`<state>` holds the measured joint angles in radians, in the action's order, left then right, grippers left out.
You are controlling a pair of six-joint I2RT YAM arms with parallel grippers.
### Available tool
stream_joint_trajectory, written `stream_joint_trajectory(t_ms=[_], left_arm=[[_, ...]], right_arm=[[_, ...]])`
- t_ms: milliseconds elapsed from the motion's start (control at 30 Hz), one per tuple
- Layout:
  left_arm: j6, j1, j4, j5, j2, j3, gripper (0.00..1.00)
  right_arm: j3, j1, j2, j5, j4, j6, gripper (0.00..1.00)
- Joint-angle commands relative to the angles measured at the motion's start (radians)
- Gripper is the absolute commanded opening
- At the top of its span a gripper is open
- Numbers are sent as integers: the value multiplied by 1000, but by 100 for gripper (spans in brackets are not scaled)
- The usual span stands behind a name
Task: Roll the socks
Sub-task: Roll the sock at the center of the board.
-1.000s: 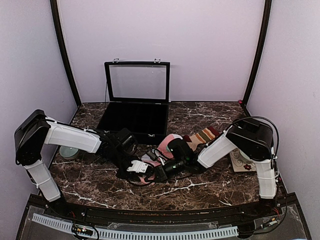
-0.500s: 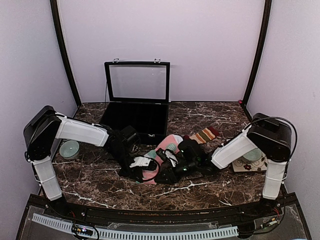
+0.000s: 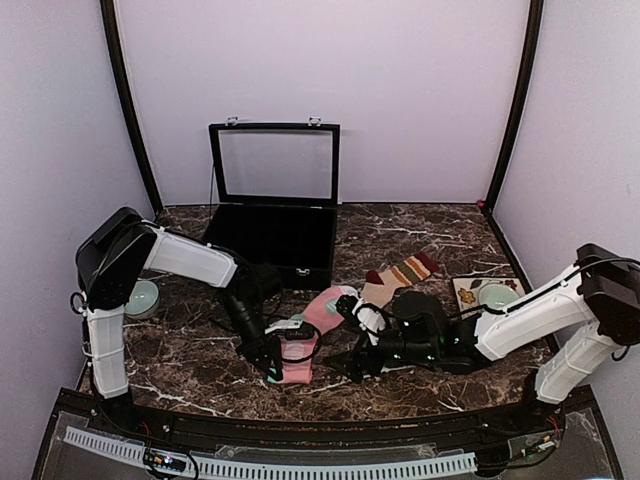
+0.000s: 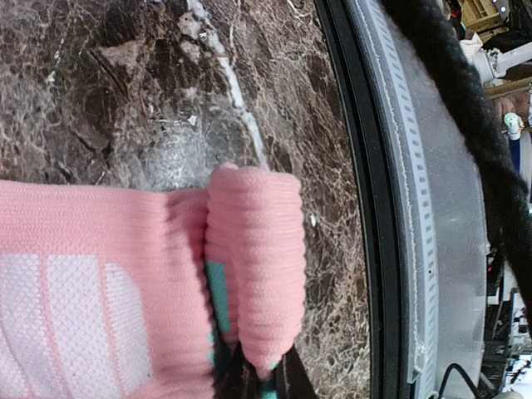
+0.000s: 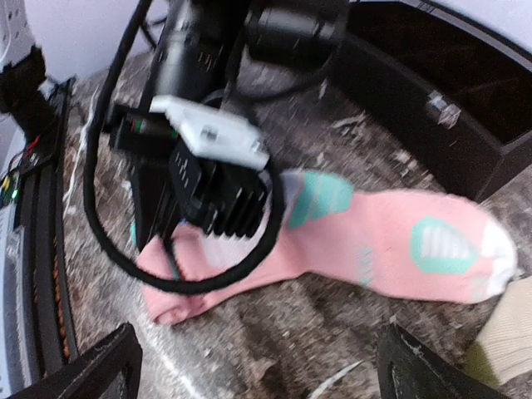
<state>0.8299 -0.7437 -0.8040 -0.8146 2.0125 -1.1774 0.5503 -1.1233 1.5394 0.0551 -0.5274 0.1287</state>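
The pink sock (image 3: 318,318) with mint-teal patches lies stretched out on the marble, its toe toward the back and its rolled end toward the near edge. My left gripper (image 3: 278,366) is shut on that rolled pink end (image 4: 253,266), with the dark fingertips (image 4: 293,381) pinching it from below. My right gripper (image 3: 352,345) stands open just right of the sock, its fingers (image 5: 91,370) wide apart and holding nothing. In the right wrist view the pink sock (image 5: 391,241) lies ahead of it under the left wrist (image 5: 208,166). The tan striped sock (image 3: 400,273) lies flat behind.
An open black display case (image 3: 275,235) stands at the back centre. A teal bowl (image 3: 142,297) sits at the far left. A small bowl on a patterned mat (image 3: 490,295) sits at the right. The table's black front rim (image 4: 353,208) runs close to the left gripper.
My right gripper has opened, let go of the pink sock and drawn back to the right. My left gripper has closed on the sock's end and pulled it toward the near edge.
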Motion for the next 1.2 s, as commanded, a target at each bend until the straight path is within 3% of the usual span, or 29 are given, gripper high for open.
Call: stream_joint_trajectory(t_ms=[0,67,167,200,267,367,467,600,867,1167], left_arm=[[-58,-2,-93,130,91,9,0],[-64,-2,-99,139,104,0,0],[-69,-1,-117,141,118,-12,0],[-69,0,-119,142,120,-13,0],[-74,1,-122,145,127,-14,0],[-79,3,-124,157,142,-23,0],[-86,8,-120,158,149,-24,0],[-93,13,-112,169,154,-18,0],[-98,27,-106,168,154,-6,0],[-72,33,-101,172,144,7,0]], right_arm=[[-88,-16,-81,-418,-171,12,99],[-120,-3,-128,-510,-179,117,99],[-269,19,-194,-390,-415,120,99],[-272,13,-193,-331,-424,71,99],[-211,-48,-154,-299,-282,-107,99],[-183,-160,-77,-285,-264,-277,91],[-190,-207,-26,-140,-369,-388,74],[-21,-222,116,4,-260,-488,57],[164,-220,318,108,-234,-614,48],[202,-171,398,130,-223,-635,37]])
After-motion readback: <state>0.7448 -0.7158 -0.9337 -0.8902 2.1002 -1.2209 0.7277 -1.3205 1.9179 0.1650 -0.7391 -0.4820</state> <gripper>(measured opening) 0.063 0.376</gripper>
